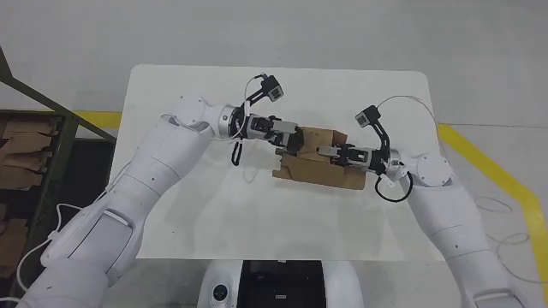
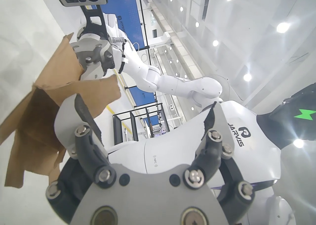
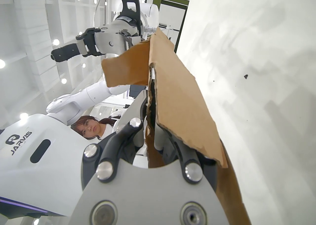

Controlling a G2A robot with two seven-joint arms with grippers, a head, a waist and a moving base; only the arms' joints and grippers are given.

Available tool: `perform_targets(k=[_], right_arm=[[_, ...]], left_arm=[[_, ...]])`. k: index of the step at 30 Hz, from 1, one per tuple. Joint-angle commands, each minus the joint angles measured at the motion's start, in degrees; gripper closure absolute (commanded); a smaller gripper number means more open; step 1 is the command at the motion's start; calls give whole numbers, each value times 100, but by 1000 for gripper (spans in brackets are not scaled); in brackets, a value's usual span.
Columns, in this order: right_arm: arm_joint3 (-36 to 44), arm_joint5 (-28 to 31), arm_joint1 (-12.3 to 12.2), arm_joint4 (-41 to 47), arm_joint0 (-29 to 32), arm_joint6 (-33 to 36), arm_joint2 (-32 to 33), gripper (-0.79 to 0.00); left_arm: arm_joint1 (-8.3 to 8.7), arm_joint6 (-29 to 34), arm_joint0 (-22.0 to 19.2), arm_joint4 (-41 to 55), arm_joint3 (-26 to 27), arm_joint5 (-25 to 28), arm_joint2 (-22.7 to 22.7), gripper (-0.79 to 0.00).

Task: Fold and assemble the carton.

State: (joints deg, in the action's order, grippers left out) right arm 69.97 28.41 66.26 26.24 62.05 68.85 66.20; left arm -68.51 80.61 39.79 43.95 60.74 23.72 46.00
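Observation:
The brown carton (image 1: 312, 168) is held up, partly unfolded, above the middle of the white table (image 1: 214, 222), with both grippers at it from opposite ends. My right gripper (image 1: 336, 154) is shut on one carton wall; in the right wrist view its fingers (image 3: 149, 97) pinch the torn edge of the carton (image 3: 177, 102). My left gripper (image 1: 291, 139) stands open at the other end. In the left wrist view the left gripper (image 2: 145, 102) has one finger (image 2: 84, 112) lying against a flap of the carton (image 2: 37, 117), while the other finger (image 2: 214, 119) is far apart in the air.
A dark rack holding flat cardboard pieces (image 1: 26, 154) stands off the table's left side. A yellow floor line (image 1: 488, 167) runs past the right side. Bare table surface lies beneath the carton.

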Motion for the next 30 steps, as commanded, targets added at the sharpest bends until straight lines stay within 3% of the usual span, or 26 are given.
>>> perform_targets(k=[1, 8, 16, 30], right_arm=[[22, 3, -3, -83, 17, -66, -14, 0], [77, -21, -9, -159, 60, -202, -59, 0], [51, 11, -34, 1, 80, -274, 43, 0], [231, 37, -109, 179, 264, -280, 275, 0]], left_arm=[[-13, -200, -56, -331, -14, 197, -64, -785], [-43, -491, -87, -358, 111, 488, -189, -785], [35, -814, -19, -294, -34, 811, -21, -785], [119, -824, 89, -222, -276, 821, 116, -785]])
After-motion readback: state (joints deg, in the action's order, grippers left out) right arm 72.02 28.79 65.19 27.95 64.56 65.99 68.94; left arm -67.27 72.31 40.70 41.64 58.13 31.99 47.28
